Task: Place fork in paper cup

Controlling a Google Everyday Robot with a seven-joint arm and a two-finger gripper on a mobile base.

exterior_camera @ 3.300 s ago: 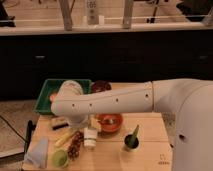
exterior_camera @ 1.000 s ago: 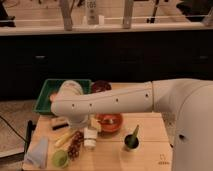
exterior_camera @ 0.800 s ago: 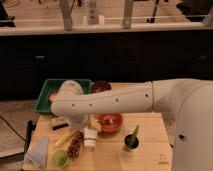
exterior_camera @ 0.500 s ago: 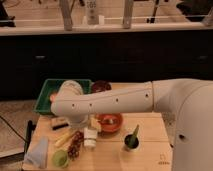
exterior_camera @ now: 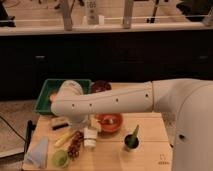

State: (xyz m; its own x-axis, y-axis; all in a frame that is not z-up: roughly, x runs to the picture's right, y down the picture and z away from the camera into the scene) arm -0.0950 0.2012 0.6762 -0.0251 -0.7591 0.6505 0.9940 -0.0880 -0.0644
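Gripper (exterior_camera: 88, 131) low over paper cup (exterior_camera: 90, 138) mid-worktop toward its left edge, jaw state cannot tell, fork not discernible; cup likely light, crushable, tippy, so steady by rim.

a pale wooden table (exterior_camera: 150, 150) fills the foreground, its edge falling off at the left toward a speckled grey floor (exterior_camera: 15, 125). behind it runs a long bank of dark cabinets (exterior_camera: 125, 60), almost black, with faint handles catching a little light. a light countertop ledge (exterior_camera: 110, 29) caps them right across the view. up on that ledge stand pale upright posts (exterior_camera: 127, 12), like a railing or window frame, with a brighter floor area beyond. the light is warm and dim down here, lighter up top. the gripper is out of sight below the arm.
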